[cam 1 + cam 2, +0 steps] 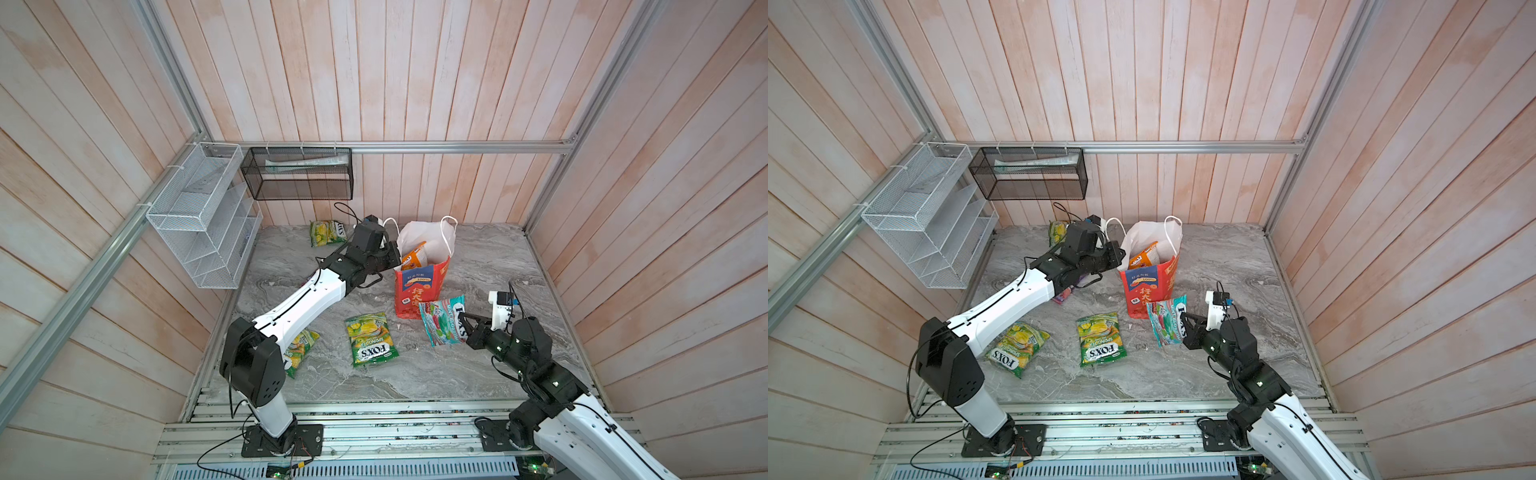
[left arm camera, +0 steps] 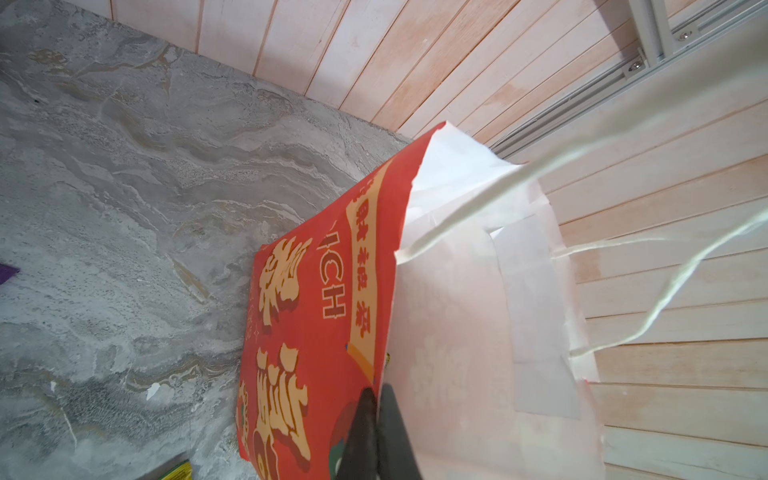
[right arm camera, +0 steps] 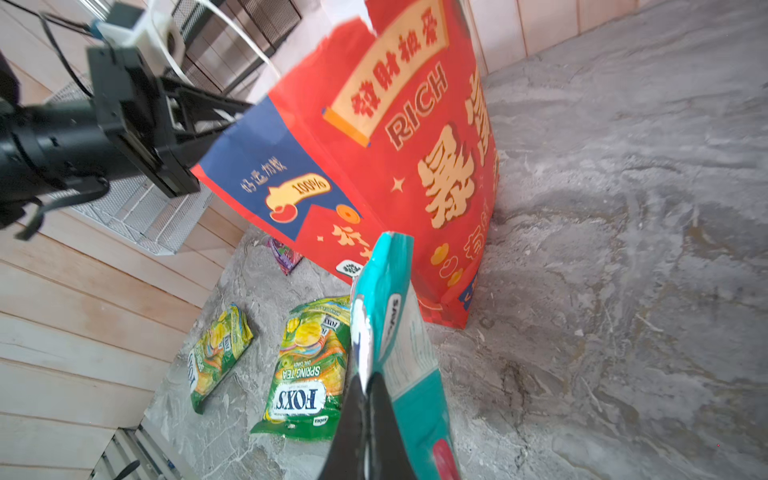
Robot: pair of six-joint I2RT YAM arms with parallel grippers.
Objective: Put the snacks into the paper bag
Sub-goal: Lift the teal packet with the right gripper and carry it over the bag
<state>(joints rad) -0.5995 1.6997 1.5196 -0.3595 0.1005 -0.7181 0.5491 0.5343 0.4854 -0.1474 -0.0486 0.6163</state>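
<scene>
In both top views the paper bag stands upright in the middle of the table, with an orange packet poking from its mouth; the left gripper is pinched on the bag's rim; the right gripper clamps a teal packet just beside the bag's lower corner; a green packet lies flat nearby. In the left wrist view the closed jaws grip the bag's red-and-white edge. In the right wrist view the teal packet stands edge-on between the closed jaws, in front of the bag; a purple packet lies beyond.
</scene>
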